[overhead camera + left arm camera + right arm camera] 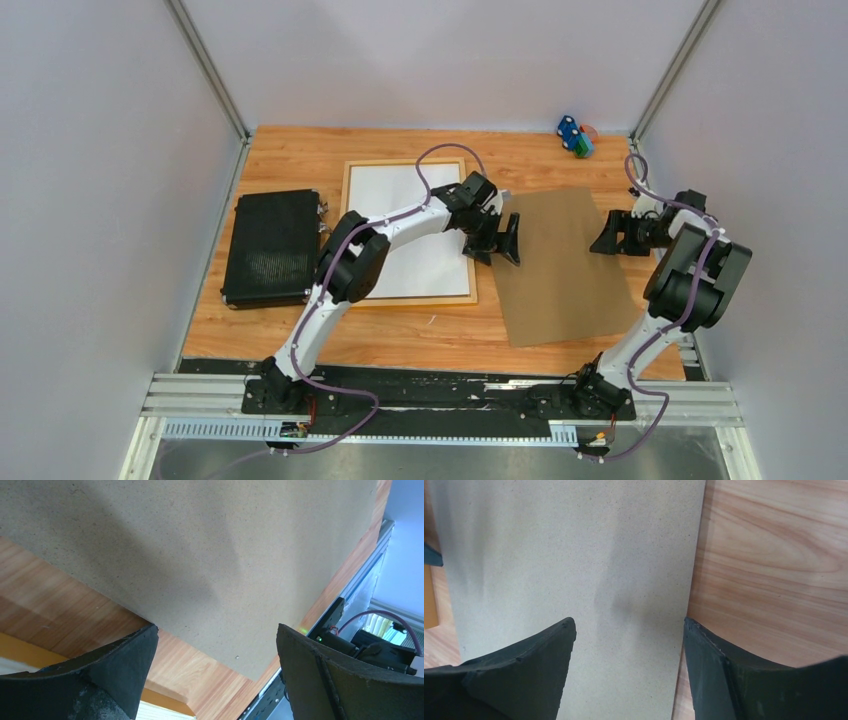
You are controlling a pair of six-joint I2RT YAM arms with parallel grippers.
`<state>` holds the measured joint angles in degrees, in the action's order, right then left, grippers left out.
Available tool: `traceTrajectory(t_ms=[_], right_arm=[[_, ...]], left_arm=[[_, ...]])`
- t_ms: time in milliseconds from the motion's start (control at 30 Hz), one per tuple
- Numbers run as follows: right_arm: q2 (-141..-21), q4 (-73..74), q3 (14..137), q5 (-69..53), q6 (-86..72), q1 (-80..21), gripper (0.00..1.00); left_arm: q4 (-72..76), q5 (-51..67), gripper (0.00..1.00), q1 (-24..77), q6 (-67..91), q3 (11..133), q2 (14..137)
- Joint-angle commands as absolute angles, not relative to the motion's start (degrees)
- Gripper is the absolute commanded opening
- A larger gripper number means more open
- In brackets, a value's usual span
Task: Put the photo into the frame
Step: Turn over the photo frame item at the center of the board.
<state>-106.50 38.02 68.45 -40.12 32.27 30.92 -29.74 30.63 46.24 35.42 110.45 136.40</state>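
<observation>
The left gripper [497,243] hangs wide open, empty, at the left edge of the brown board [565,265]; the right gripper [607,235], jaws parted and empty, straddles its right edge

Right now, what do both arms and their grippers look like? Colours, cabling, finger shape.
Both match: the left arm and right arm have white links and bulky black joint housings. A purple cable runs along each, looping free near the wrist. The left gripper and right gripper are all black; the fingers are broad matte wedges tapering to a tip. No markings visible.
</observation>
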Motion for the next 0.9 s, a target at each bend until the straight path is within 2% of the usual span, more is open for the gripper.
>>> traceTrajectory(t_ms=[0,467,867], right_arm=[[-102.2,48.1,69.9,-52.0,31.7,29.1,0.74],[-90.2,53.9,73.9,-56.4,27.2,24.8,0.72],[-75.5,57.4,77.6,-56.8,21.3,16.6,0.72]], left_arm=[[-31.4,23.5,1.00,46.0,30.7,109.5,140.2],[-31.9,23.8,1.00,45.8,30.5,110.6,140.5],[-32.4,24.1,1.00,45.7,29.2,110.9,138.4]])
